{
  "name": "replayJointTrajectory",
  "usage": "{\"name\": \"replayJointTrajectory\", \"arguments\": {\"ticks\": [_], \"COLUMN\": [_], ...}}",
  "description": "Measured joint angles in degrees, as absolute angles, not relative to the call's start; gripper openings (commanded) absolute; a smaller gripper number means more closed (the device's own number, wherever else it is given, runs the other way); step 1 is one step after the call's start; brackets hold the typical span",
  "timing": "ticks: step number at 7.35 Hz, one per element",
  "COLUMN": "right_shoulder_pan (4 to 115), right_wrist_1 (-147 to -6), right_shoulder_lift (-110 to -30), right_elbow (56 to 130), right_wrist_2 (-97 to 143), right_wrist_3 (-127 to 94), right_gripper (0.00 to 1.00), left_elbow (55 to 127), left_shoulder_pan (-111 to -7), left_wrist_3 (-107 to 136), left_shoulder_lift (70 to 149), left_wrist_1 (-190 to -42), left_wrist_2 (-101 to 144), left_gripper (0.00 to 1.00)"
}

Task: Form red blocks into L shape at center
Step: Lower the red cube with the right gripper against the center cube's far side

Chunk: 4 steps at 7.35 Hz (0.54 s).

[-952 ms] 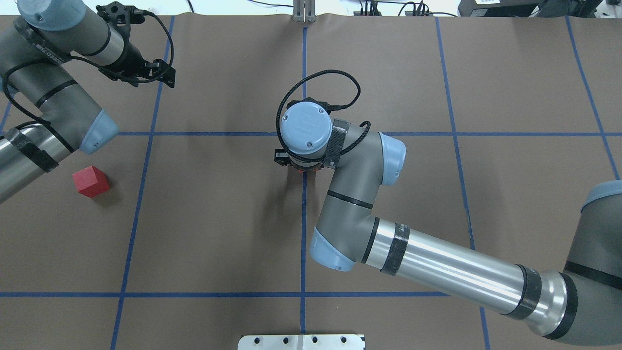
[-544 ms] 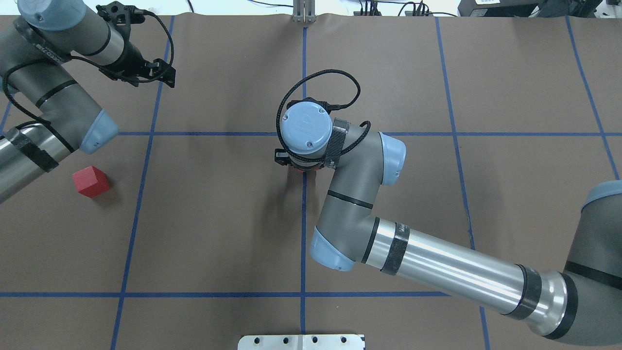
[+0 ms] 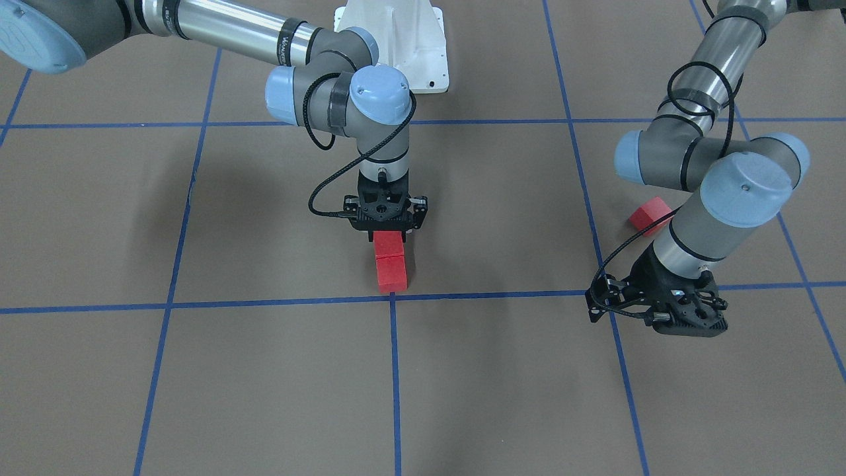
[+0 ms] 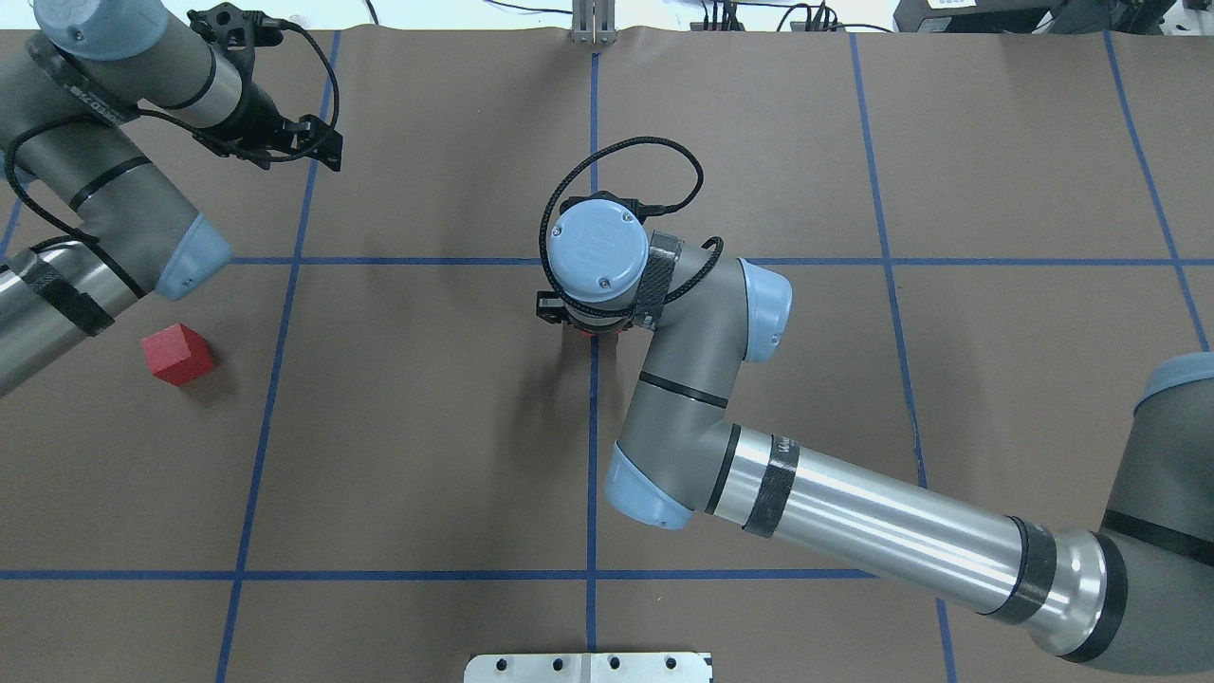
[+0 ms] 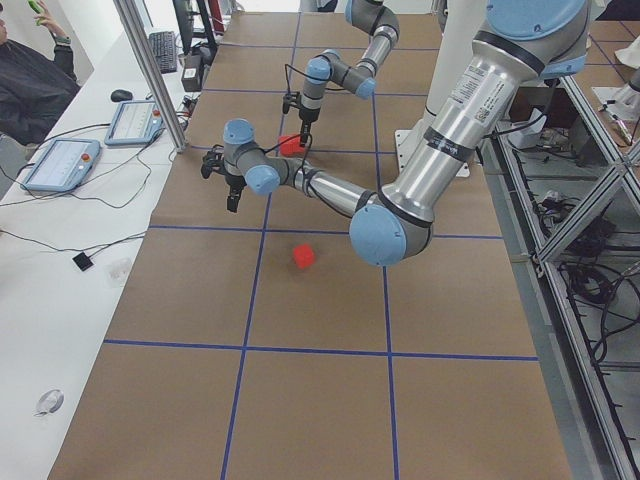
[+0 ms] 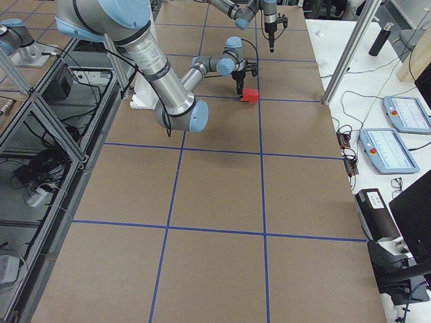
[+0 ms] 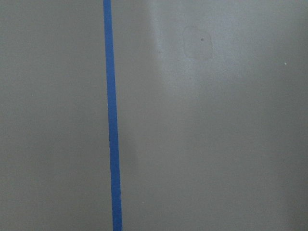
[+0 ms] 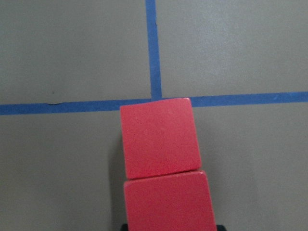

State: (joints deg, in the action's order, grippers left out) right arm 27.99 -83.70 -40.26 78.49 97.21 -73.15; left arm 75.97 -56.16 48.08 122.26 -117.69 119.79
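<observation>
The brown gridded surface [image 4: 427, 427] carries all the work. The right arm [image 4: 854, 522] reaches to its middle, and the left arm [image 4: 114, 190] is folded off to its own side.

The right gripper [image 3: 388, 231] points straight down, low over a red block. The jaws straddle that block and still clamp it. The left gripper [image 4: 321, 140] hangs over bare surface with nothing in it, and its wrist camera shows only tape and paper. I cannot tell how wide it stands.

Two red blocks lie in a row on the robot's side of the center [image 3: 392, 297]. The front block [image 3: 390, 274] touches the crossing. The second block [image 3: 388, 243], under the right gripper, butts against the front one and looks slightly out of line with it. The third red block [image 4: 176, 354] lies well apart, beside the left arm's elbow.

I judge the step in hand to be setting down the second block, the straight leg of the L. The next move calls for a clean vertical lift so that neither block is nudged. The lone cube must then be fetched, probably by the left arm, and set flush against the side of an end block.
</observation>
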Motion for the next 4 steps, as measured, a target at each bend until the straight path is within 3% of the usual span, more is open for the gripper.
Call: {"name": "replayJointTrajectory", "arguments": {"ticks": [4], "right_shoulder_pan": [27.95], "right_wrist_1": [-83.70], "right_shoulder_lift": [-40.13], "right_elbow": [78.14], "right_wrist_2": [97.22], "right_wrist_3": [-73.13], "right_gripper": [0.58], "left_elbow": [75.97], "left_shoulder_pan": [-56.16], "left_wrist_3": [48.07], "left_shoulder_lift": [122.20], "left_wrist_1": [-117.69], "left_wrist_2": [119.80], "left_gripper": [0.99]}}
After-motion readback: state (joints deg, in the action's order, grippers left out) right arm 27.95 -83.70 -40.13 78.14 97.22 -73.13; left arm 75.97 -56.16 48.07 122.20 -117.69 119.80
